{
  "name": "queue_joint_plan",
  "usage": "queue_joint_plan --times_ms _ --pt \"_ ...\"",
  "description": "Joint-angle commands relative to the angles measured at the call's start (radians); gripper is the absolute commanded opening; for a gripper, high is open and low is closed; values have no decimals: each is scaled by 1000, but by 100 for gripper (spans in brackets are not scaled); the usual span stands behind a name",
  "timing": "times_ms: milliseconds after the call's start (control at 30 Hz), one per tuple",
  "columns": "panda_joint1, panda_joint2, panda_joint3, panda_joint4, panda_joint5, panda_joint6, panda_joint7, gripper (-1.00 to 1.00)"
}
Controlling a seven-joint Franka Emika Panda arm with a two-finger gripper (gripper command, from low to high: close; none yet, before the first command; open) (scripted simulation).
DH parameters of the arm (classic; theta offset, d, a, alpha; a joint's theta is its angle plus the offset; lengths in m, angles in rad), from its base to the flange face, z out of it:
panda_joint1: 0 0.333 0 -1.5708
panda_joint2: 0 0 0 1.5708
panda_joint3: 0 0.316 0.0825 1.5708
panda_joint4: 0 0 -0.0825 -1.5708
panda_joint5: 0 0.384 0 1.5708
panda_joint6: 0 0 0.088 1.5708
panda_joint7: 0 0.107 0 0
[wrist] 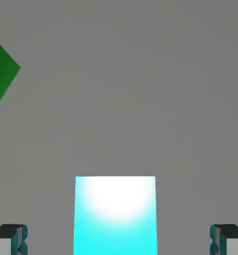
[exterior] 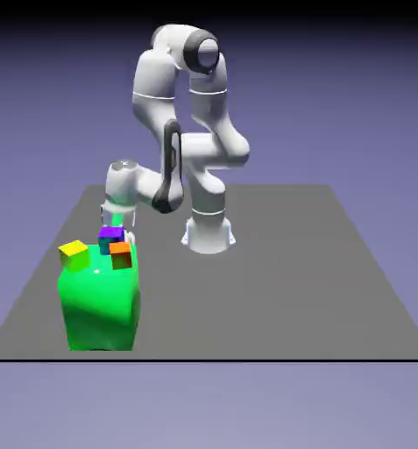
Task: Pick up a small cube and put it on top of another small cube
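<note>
The small cube (exterior: pixel 111 235), purple on top and teal on its side, sits on the grey table just behind the big green block (exterior: pixel 102 298). In the hand view it fills the bottom middle as a bright cyan face (wrist: pixel 116 214). My gripper (exterior: pixel 116 223) hangs right over it, pointing down. It is open (wrist: pixel 119 241). The two fingertips (wrist: pixel 11 240) stand wide on either side of the cube, with a clear gap on each side. Nothing is held.
A yellow cube (exterior: pixel 74 254) and an orange cube (exterior: pixel 120 254) show at the green block's top edge, close to the small cube. A corner of the green block (wrist: pixel 1 74) shows at the hand view's left. The robot's base (exterior: pixel 209 232) stands to the exterior view's right of the cubes.
</note>
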Motion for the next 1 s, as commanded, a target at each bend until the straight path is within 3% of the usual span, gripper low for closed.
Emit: queue_joint_plan --times_ms 0,467,500,967 --pt "-35 17 36 5 5 13 -3 0" --pt "-498 248 519 73 76 183 -43 0" --pt "-498 248 519 73 76 183 -43 -100" --pt "-47 23 49 7 7 17 -4 -100"
